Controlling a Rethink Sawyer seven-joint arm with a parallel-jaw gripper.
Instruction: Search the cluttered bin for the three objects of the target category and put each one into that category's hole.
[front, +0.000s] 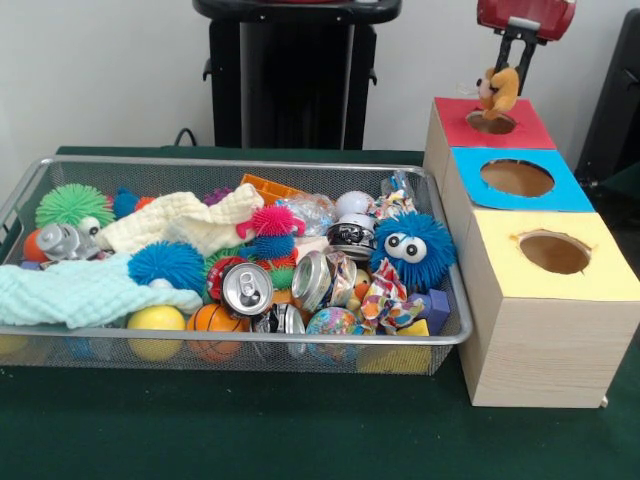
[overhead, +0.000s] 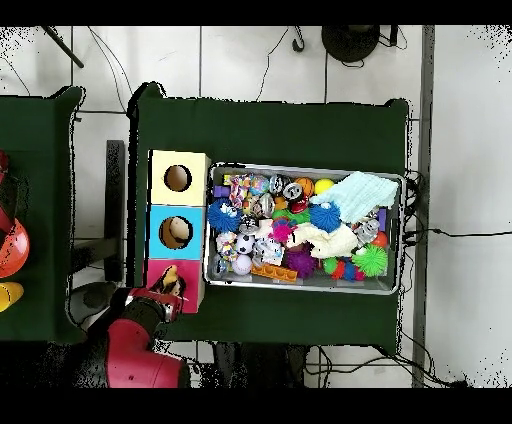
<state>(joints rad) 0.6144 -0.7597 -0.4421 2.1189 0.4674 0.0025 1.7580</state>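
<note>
My gripper (front: 511, 74) hangs at the upper right, shut on a small yellow-orange plush toy (front: 497, 93). The toy dangles just above the round hole in the red panel (front: 522, 127), the farthest of three panels on a wooden box (front: 540, 350). In front of it come the blue panel (front: 570, 190) and the yellow panel (front: 600, 280), each with its own hole. From overhead, the gripper (overhead: 167, 287) sits over the red panel (overhead: 188, 272) at the box's end. The wire bin (front: 100, 352) left of the box is packed with mixed toys.
In the bin lie a blue fuzzy ball with eyes (front: 412, 248), a drink can (front: 246, 288), a pale green cloth (front: 70, 292), a cream cloth (front: 180, 225), spiky balls and a small basketball (front: 215, 320). The bin (overhead: 305, 167) stands right against the box.
</note>
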